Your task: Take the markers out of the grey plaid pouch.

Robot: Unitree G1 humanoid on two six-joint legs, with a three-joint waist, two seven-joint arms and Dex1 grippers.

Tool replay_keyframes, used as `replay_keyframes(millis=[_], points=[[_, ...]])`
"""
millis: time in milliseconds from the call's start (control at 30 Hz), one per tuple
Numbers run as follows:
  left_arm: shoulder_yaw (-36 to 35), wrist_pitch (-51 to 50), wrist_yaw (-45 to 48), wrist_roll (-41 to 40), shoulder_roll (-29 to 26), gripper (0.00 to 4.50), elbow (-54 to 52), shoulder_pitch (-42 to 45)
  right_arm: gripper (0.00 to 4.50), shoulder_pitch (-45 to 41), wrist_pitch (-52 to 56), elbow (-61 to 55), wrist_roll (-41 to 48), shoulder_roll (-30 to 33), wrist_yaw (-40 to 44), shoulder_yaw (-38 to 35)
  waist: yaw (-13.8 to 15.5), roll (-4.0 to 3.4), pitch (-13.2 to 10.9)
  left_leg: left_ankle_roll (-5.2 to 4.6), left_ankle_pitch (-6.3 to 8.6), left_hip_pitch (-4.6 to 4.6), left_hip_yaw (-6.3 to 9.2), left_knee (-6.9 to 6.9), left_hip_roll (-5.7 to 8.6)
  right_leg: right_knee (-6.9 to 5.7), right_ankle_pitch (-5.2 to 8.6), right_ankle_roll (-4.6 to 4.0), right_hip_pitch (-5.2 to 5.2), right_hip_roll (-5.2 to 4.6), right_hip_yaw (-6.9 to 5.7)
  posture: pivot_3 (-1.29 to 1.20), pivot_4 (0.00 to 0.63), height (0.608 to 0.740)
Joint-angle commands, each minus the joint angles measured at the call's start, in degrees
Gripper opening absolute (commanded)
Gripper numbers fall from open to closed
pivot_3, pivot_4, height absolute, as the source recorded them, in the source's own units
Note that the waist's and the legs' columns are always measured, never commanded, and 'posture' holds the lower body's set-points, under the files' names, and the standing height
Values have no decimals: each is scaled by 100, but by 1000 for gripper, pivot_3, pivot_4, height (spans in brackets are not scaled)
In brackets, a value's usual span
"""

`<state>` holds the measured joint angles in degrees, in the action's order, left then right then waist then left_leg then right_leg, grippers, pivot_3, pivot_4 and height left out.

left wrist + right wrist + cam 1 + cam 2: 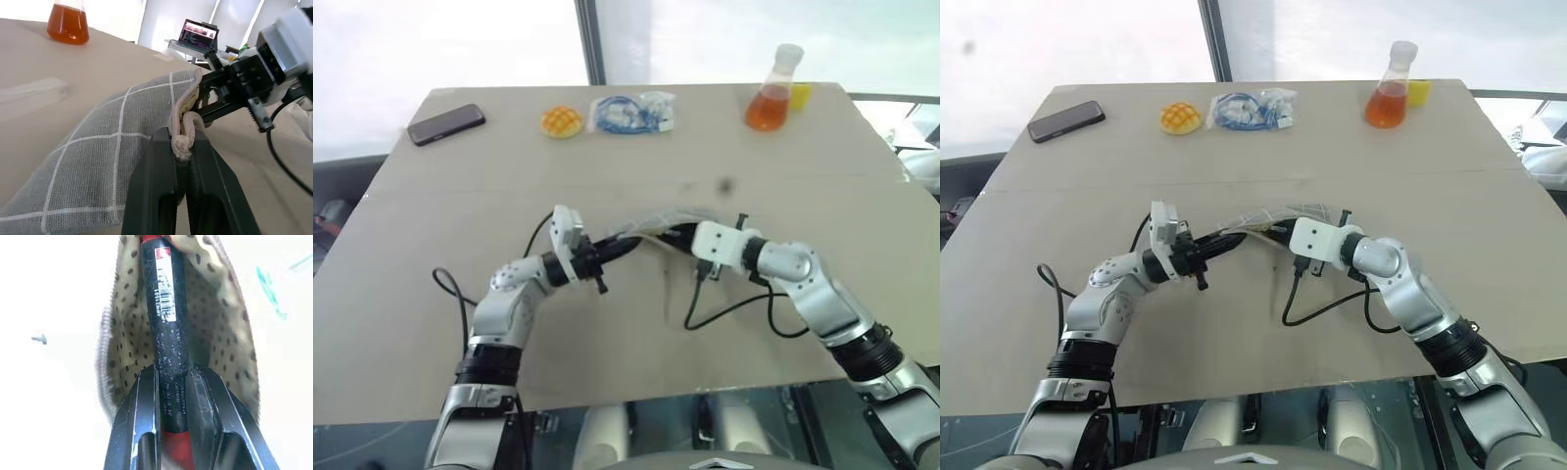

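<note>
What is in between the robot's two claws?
The grey plaid pouch spans the gap in the left eye view. The left gripper pinches its edge; the right gripper reaches into its mouth, gripping a marker.

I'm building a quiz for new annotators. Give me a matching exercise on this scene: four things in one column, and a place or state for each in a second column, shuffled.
Things:
1. grey plaid pouch
2. marker
3. flask of orange liquid
4. black phone

Places or states:
A. lying at the table's far left corner
B. edge pinched by the left end effector
C. standing at the table's far right
D. clamped by the right end effector, inside the dotted lining

Pairs: 1-B, 2-D, 3-C, 4-A
</note>
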<state>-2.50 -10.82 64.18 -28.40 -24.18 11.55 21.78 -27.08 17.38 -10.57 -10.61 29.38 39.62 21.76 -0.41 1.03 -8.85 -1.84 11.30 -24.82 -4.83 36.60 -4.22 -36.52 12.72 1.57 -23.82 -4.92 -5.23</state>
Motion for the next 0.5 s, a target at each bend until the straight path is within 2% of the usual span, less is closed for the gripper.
replay_keyframes(millis=[33,267,433,500], points=[[-97,187,109,75,-112,0,147,77,260,88,-201,-386,386,142,237,-432,-4,0,-1,0,0,0,-4,-1,0,0,0,0,0,0,0,0,150,740],[-61,289,127,100,-110,0,228,160,245,135,-199,-819,921,-17,467,-534,-11,0,-4,0,0,0,-3,-6,0,3,0,1,-1,-1,1,0,150,740],[-131,142,33,-12,-111,0,210,246,231,246,-521,-951,820,270,607,-507,20,1,-4,0,0,-1,-4,-4,3,4,0,0,1,-4,1,0,150,740],[-106,117,-16,-1,-107,0,125,254,209,228,-252,-1135,1279,25,487,-797,16,1,-5,0,0,0,-3,-4,3,5,0,0,0,-5,2,0,150,740]])
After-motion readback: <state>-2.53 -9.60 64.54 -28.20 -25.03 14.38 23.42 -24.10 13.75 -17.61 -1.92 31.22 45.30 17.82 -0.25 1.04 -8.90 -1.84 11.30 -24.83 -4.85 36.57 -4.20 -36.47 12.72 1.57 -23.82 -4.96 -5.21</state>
